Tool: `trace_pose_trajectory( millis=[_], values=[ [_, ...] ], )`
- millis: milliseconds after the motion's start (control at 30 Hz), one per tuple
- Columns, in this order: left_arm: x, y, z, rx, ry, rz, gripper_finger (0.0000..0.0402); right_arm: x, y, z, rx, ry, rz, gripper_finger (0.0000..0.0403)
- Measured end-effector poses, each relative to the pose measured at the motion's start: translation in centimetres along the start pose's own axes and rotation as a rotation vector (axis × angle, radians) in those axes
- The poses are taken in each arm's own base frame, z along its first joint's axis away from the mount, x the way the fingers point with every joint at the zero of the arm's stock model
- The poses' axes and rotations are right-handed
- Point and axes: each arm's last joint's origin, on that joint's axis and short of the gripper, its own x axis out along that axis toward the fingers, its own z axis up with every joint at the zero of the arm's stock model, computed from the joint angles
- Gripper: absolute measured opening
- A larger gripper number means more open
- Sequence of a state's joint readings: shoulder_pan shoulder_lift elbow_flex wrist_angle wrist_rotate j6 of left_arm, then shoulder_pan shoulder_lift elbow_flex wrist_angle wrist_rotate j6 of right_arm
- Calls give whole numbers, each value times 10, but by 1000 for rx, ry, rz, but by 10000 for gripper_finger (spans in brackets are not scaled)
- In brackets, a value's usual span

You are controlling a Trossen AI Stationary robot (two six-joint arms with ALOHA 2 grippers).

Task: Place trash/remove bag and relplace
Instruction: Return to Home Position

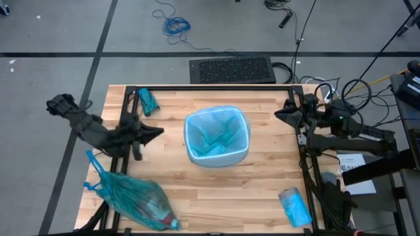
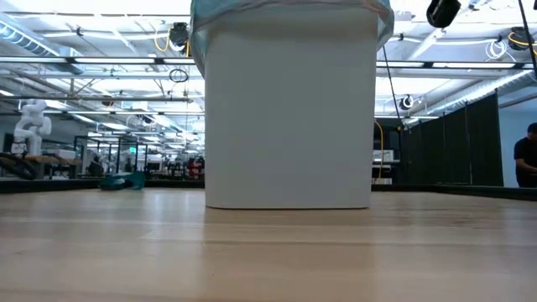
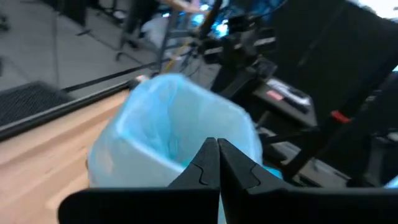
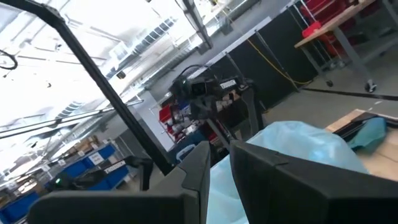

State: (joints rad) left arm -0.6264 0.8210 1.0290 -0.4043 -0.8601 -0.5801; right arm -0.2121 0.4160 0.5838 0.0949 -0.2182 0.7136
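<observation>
From above I see a pale wooden table on a grey floor, with a black mat just past its upper edge. My left gripper hangs over the table's left-centre, its fingers pressed flat together and holding nothing, and it points right at the white bin without touching it. My right gripper sits at the table's right edge, upper right of the bin. Its wrist camera shows its fingers a narrow gap apart, nothing between them. The bin stands upright at the middle of the frame, a light blue liner folded over its rim. In the low view its white wall fills the centre. The full teal bag, knotted at the top, lies at the lower left corner, something red showing through its side. A rolled teal bag lies at the upper left, and a blue packet at the lower right corner.
</observation>
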Motion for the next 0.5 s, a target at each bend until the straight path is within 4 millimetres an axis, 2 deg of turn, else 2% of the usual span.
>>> trace_pose_trajectory(
  millis=[133, 233, 333, 500],
  values=[
    [-5, 11, 15, 27, -14, -92, 0, 1, -1, 2, 1, 1, 17, 57],
    [-7, 19, 19, 35, 1, -167, 0, 3, 1, 4, 7, 0, 70, 57],
    [-8, 30, 17, 35, 4, -230, 0, 3, 3, 7, -22, -26, 102, 57],
    [-6, 50, 2, 18, -14, -325, 0, 2, 4, 11, -51, -61, 107, 57]
  ],
)
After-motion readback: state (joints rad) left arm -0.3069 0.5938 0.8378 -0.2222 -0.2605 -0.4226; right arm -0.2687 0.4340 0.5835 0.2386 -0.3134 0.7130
